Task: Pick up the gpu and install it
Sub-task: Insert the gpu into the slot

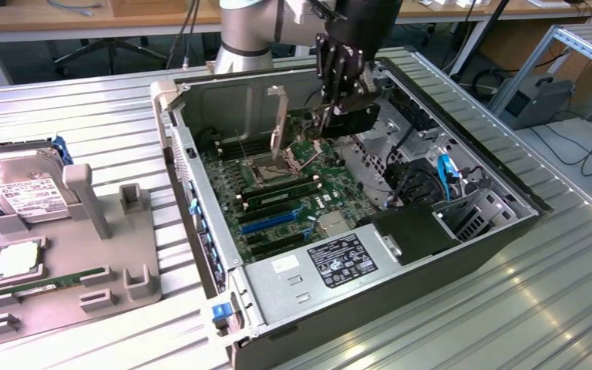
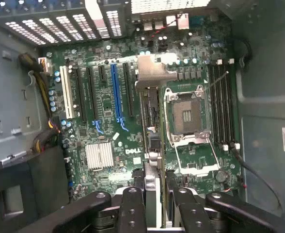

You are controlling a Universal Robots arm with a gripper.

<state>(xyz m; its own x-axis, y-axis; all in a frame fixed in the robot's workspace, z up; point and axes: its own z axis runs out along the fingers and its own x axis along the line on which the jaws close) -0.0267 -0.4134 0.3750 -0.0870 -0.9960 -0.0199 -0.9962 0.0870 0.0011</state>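
Note:
My gripper (image 1: 334,123) hangs inside the open computer case (image 1: 275,304), above the motherboard (image 1: 296,196). It is shut on the gpu (image 1: 277,116), a slim black card held on edge, with its pale metal bracket standing upright toward the case's back wall. In the wrist view the gpu (image 2: 151,116) runs edge-on from between my fingers (image 2: 133,208) out to its bracket, and my gripper (image 2: 156,206) clamps the card's near end. The card hovers between the blue expansion slot (image 2: 115,92) and the CPU socket (image 2: 186,114). I cannot tell whether it touches the board.
On the exterior view's left, a grey fixture (image 1: 90,254) holds a silver hard drive (image 1: 24,189), a processor chip (image 1: 16,260) and a green memory stick (image 1: 44,284). Inside the case are cables (image 1: 445,173), a grey power supply block (image 1: 409,227) and memory slots (image 2: 222,102).

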